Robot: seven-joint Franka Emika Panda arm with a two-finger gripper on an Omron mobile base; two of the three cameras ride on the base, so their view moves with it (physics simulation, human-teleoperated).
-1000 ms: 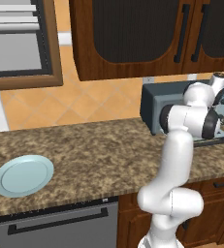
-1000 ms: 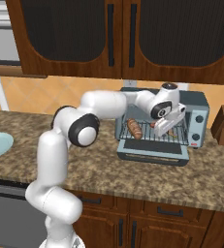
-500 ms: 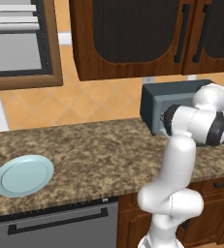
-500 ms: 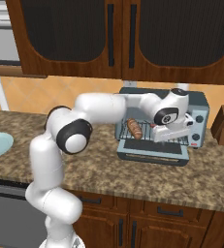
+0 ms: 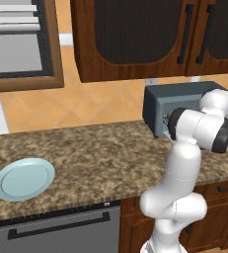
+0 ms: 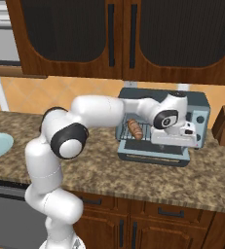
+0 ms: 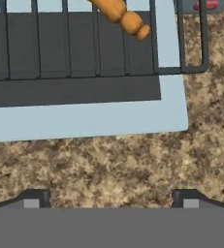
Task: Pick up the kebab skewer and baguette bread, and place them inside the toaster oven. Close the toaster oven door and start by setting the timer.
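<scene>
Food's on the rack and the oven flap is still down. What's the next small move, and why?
Probably lower the open gripper toward the front edge of the dropped grey-blue toaster oven door to lift it shut. The brown baguette bread and the orange-chunked kebab skewer already lie on the wire rack, and the fingers hold nothing.

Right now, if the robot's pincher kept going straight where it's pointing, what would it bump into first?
Probably the speckled counter, just in front of the open toaster oven door. The gripper is open and empty; depth is hard to judge.
</scene>
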